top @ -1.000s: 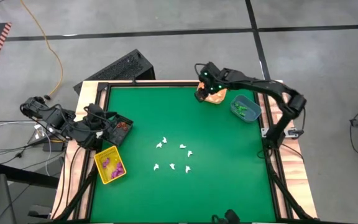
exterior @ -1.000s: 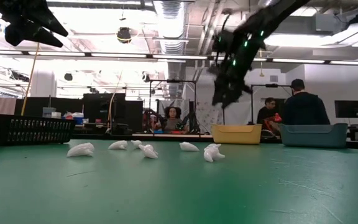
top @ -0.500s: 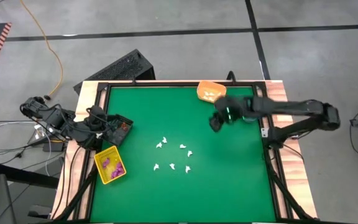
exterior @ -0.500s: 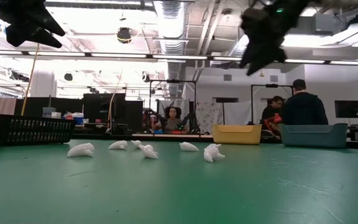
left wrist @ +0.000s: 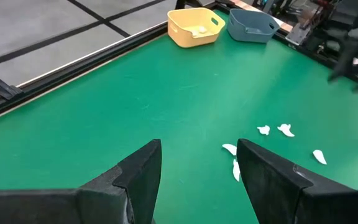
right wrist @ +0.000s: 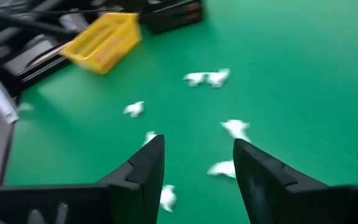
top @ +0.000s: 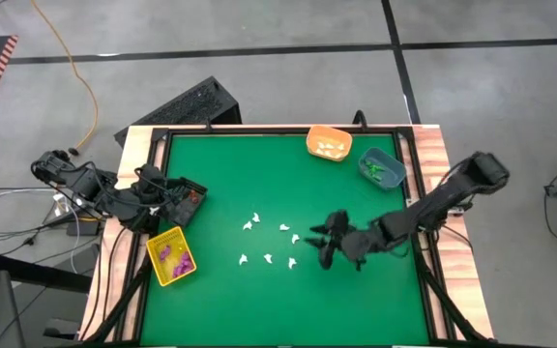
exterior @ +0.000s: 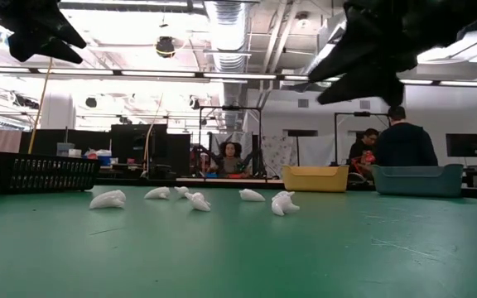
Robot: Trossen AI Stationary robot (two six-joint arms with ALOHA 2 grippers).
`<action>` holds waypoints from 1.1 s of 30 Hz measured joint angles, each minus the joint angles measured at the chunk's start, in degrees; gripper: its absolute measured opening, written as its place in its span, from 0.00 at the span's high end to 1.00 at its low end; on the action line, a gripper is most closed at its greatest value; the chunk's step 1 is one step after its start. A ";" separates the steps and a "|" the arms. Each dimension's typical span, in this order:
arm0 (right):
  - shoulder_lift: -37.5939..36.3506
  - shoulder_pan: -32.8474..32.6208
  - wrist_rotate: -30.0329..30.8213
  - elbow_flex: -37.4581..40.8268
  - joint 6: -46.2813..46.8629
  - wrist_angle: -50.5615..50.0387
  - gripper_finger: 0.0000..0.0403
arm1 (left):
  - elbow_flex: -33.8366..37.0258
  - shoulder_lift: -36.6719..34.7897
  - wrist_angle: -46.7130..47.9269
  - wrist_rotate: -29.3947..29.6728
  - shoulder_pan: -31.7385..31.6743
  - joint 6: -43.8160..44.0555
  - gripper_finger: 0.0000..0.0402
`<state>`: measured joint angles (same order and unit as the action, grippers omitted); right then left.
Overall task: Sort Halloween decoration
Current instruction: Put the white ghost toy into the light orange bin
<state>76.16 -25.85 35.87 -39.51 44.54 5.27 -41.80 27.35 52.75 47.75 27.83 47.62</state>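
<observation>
Your counter (top: 356, 300) carries four bins: black (top: 188, 200) and yellow (top: 171, 257) at the left edge, orange (top: 329, 143) and blue (top: 382, 168) near the far right corner. Your right gripper (top: 319, 249) hangs just right of the white trinkets (top: 268, 242) scattered mid-counter, fingers apart, holding nothing. Your left gripper (left wrist: 199, 168) waits over the black bin, open and empty too.
</observation>
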 joint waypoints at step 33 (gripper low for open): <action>29.39 5.19 1.45 -6.23 11.18 9.04 0.54 | 0.02 -0.42 -5.69 -5.46 0.00 -8.58 0.50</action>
<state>105.55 -20.66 37.31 -45.74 55.72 14.31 -41.78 26.94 47.06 42.29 27.83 39.04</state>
